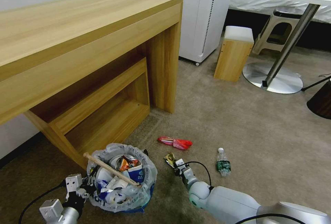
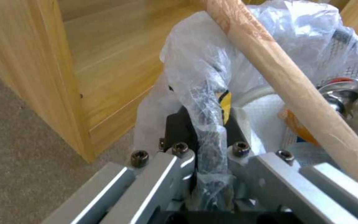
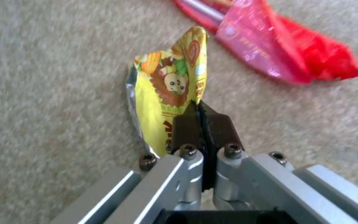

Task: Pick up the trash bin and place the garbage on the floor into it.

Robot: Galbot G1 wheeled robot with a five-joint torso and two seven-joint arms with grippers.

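The trash bin point(image 1: 120, 196), blue with a translucent bag point(image 2: 204, 62) over its rim, stands on the beige floor point(image 1: 241, 127) beside the desk leg. It holds several pieces of garbage, and a wooden stick point(image 1: 110, 169) point(image 2: 286, 81) lies across its top. My left gripper point(image 1: 89, 182) point(image 2: 204, 121) is shut on the bag-covered rim. My right gripper point(image 1: 176, 165) point(image 3: 202, 115) is shut on the edge of a yellow wrapper point(image 1: 169, 158) point(image 3: 166, 84), low over the carpet. A red wrapper point(image 1: 176, 143) point(image 3: 278, 46) lies just beyond it. To its right a plastic bottle point(image 1: 223, 163) lies on the carpet.
A wooden desk point(image 1: 86, 38) with a low shelf point(image 1: 113, 113) stands close behind the bin. Farther back are a white cabinet point(image 1: 207, 13), a wooden box stool point(image 1: 234, 53) and a round table's metal base point(image 1: 272, 77). A dark brown bin point(image 1: 320, 101) is at the right edge.
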